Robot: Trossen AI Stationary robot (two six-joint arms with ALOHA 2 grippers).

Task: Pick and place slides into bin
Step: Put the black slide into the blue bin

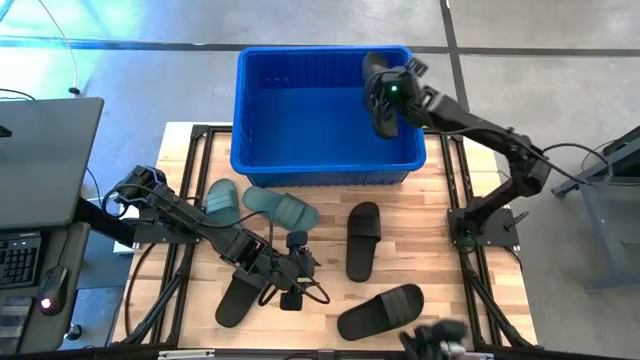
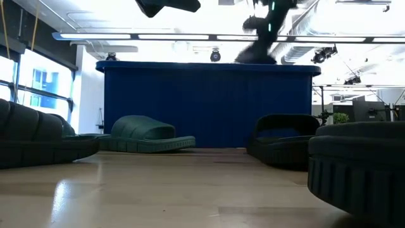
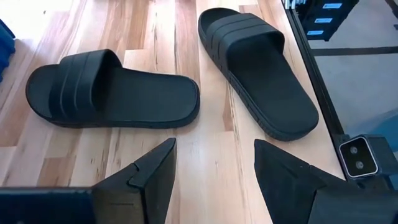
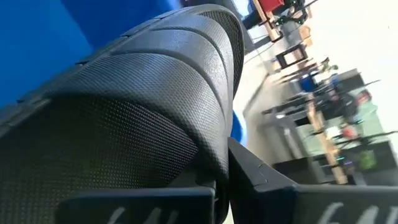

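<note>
The blue bin (image 1: pixel 325 165) stands at the table's far edge and also shows in the low view (image 2: pixel 209 104). My right gripper (image 1: pixel 392 95) is over the bin's right part, shut on a black slide (image 1: pixel 378 100). My left gripper (image 1: pixel 298 268) is open and empty well above the table; in the left wrist view (image 3: pixel 214 168) two black slides (image 3: pixel 112 93) (image 3: pixel 261 68) lie sole-down ahead of it. A third black slide (image 1: pixel 238 295) lies beneath the left arm. Two green slides (image 1: pixel 222 200) (image 1: pixel 283 208) lie in front of the bin. My right gripper holds the black slide by its ribbed strap end (image 4: pixel 186 106), which fills the right wrist view. One finger (image 4: pixel 267 180) lies against the slide's side; the other finger shows too. The gripper reaches in from the table's right. The slide is lifted clear above the bin.
The two black slides ahead of my left gripper lie at the table's middle (image 1: pixel 363 240) and near right (image 1: pixel 380 312). Bare wood shows between them and the bin. A desk with a keyboard (image 1: pixel 20 260) stands left of the table.
</note>
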